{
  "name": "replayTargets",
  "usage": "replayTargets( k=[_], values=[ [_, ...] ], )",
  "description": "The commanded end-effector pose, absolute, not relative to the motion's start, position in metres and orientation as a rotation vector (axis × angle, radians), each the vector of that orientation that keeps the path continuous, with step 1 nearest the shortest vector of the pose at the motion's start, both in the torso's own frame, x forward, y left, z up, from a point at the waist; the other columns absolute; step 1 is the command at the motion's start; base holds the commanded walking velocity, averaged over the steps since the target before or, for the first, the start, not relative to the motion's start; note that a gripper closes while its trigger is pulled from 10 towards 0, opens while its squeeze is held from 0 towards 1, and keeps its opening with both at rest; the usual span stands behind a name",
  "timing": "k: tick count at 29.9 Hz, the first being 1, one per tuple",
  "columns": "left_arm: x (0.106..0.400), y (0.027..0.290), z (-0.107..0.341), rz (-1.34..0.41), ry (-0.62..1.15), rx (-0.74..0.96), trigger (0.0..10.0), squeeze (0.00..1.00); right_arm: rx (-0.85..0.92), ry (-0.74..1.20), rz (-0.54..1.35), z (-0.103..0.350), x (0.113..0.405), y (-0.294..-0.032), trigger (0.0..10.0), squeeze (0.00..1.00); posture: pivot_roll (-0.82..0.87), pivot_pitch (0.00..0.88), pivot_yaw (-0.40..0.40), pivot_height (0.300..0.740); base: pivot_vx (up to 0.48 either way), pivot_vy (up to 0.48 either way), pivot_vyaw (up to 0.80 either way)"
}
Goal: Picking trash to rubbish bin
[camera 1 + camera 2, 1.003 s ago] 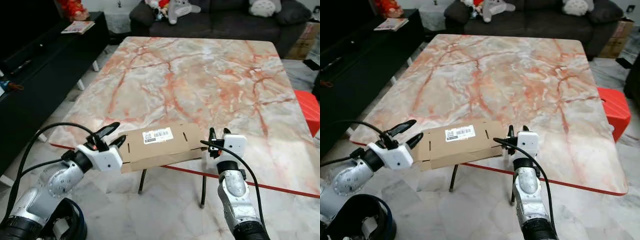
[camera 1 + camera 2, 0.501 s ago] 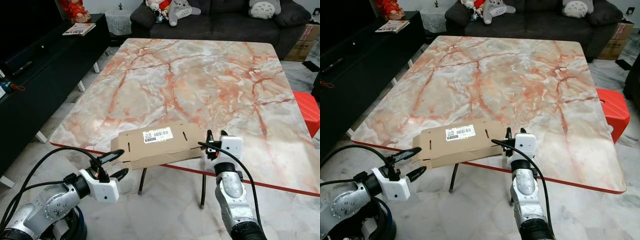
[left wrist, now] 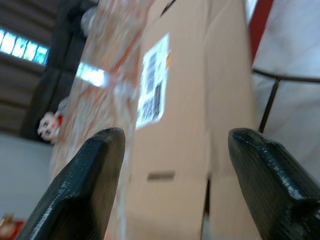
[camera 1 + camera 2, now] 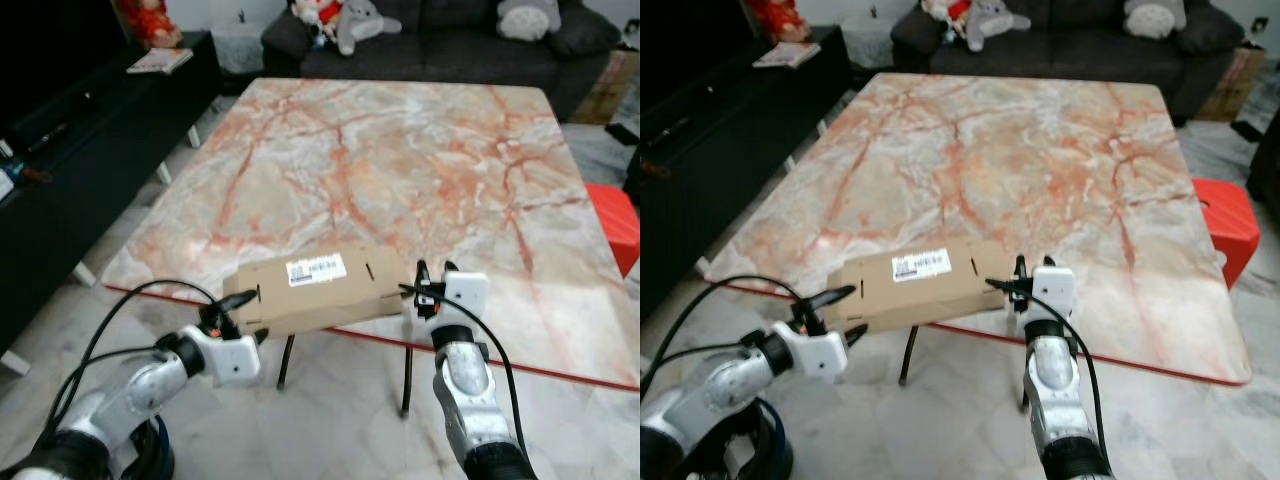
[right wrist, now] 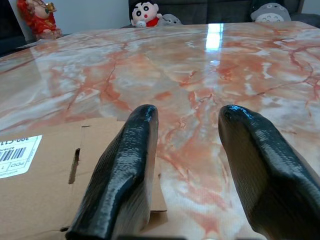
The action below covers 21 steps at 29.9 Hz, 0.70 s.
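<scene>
A flat brown cardboard box [image 4: 320,285] with a white barcode label lies at the near edge of the marble table [image 4: 400,150], partly overhanging it. My left gripper [image 4: 243,317] is open at the box's left end, one finger above the edge and one below. In the left wrist view the box [image 3: 175,125] fills the gap between the two spread fingers [image 3: 85,190]. My right gripper [image 4: 432,275] stands open at the box's right end, over the table's edge. In the right wrist view the box's corner [image 5: 50,200] lies beside and under the left finger [image 5: 120,185].
A long black cabinet [image 4: 60,150] runs along the left. A dark sofa [image 4: 440,30] with plush toys stands behind the table. A red stool [image 4: 615,215] sits at the right. Thin black table legs [image 4: 285,360] stand below the near edge, over pale marble floor.
My left gripper has come down at the box's left end. The right gripper and the box have stayed put.
</scene>
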<state>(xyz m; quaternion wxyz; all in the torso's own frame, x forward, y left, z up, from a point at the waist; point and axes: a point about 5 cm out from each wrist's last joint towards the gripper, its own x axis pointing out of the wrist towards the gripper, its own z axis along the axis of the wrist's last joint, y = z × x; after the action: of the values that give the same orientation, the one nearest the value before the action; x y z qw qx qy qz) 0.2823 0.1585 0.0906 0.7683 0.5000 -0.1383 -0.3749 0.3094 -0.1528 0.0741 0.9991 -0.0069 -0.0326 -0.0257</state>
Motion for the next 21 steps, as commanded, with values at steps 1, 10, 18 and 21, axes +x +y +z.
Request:
replayTargets(
  k=[1,10,18,21],
  values=[
    [0.278,0.157,0.086,-0.901,-0.293,1.111,10.0,0.00,-0.008,-0.072,-0.048,0.076,0.311,-0.151,10.0,0.00,0.21,0.054,0.048,0.740,0.000,0.000,0.00],
    [0.274,0.157,0.081,-0.990,-0.276,1.128,10.0,0.00,-0.002,-0.071,-0.048,0.075,0.311,-0.150,10.0,0.00,0.22,0.060,0.051,0.740,0.000,0.000,0.00],
    [0.286,0.162,0.071,-0.932,-0.182,1.201,10.0,0.00,-0.002,-0.070,-0.047,0.075,0.312,-0.150,10.0,0.00,0.21,0.059,0.050,0.740,0.000,0.000,0.00],
    [0.290,0.160,0.070,-0.897,-0.175,1.235,10.0,0.00,-0.002,-0.070,-0.047,0.075,0.312,-0.150,10.0,0.00,0.21,0.059,0.050,0.740,0.000,0.000,0.00]
  ],
)
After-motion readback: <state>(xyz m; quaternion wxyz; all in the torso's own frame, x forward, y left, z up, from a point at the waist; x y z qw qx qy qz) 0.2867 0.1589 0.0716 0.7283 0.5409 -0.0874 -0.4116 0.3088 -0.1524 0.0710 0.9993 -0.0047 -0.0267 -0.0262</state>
